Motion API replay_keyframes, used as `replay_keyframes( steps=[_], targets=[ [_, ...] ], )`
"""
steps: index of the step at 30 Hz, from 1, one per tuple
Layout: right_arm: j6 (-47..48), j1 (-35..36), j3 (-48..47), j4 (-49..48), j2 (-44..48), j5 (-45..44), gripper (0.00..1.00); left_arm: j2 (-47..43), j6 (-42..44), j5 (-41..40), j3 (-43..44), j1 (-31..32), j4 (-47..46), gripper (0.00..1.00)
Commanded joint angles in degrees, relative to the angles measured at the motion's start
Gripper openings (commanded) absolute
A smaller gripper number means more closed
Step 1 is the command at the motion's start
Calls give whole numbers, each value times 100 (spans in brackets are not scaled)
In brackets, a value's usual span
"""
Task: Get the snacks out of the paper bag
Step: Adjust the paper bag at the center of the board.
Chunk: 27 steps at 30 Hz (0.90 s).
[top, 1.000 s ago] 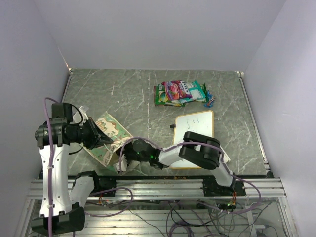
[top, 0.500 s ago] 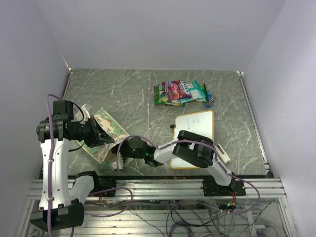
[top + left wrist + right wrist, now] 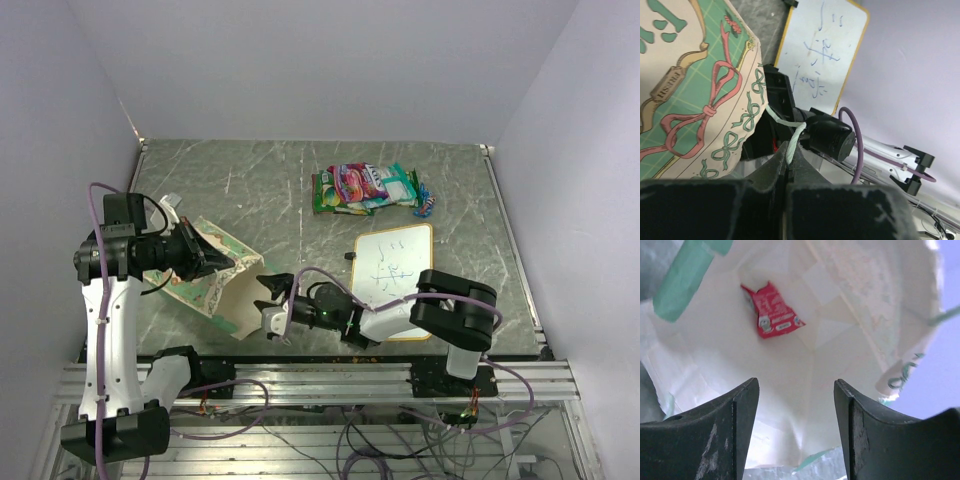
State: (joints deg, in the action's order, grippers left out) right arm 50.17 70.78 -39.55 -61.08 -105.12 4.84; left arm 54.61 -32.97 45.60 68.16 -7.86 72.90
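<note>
One small red glossy snack packet shows inside the cream paper bag w/ green patterned sides, deep at the closed end, lying flat on the inner paper. Key relation: the packet sits straight ahead of the right gripper, a bit left of its centre line in the right wrist view. It's well apart from the fingertips, w/ only plain cream paper btwn. Packet's long axis runs diagonal in that view, upper-left to lower-right, so it's skewed to the line btwn the two fingers; prob needs a wrist turn before any pinch. Right gripper is open, nothing in it, sitting at the bag's mouth. Right arm is the nearer one by far.

Left gripper is closed tight on the thin pale string handle, holding that side of the bag up off the grey marbled surface. Bag is tilted, mouth turned toward the right arm, long axis running back from the mouth toward the left arm's side. Which part touches the surface, can't tell.

Other snacks: pile of purple, green & pink packets lies out on the surface, beyond the white whiteboard w/ blue scribbles, well apart from the bag. Judgement: nearly done, one packet left that shows; bag corners hidden
</note>
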Motion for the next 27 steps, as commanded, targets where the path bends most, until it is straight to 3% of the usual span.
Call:
replay_keyframes(
  steps=[1,10,17,22,27],
  targets=[
    [-1613,93,268,-1246,-12,-243,59,-178,-613,516,-143,21,-789,7],
    [-2319,287,-1001,-1751,-1287,-849,36,-166,-534,630,39,23,-606,7],
    [-2783,274,-2134,-1565,-2241,-973,33,-231,-563,797,66,23,-625,7],
    [-3028,180,-2404,-1533,-2568,-1018,33,-257,-440,904,174,25,-526,7],
    [-3237,19,-2652,-1326,-2848,-946,42,-336,-452,1106,219,30,-603,7]
  ],
)
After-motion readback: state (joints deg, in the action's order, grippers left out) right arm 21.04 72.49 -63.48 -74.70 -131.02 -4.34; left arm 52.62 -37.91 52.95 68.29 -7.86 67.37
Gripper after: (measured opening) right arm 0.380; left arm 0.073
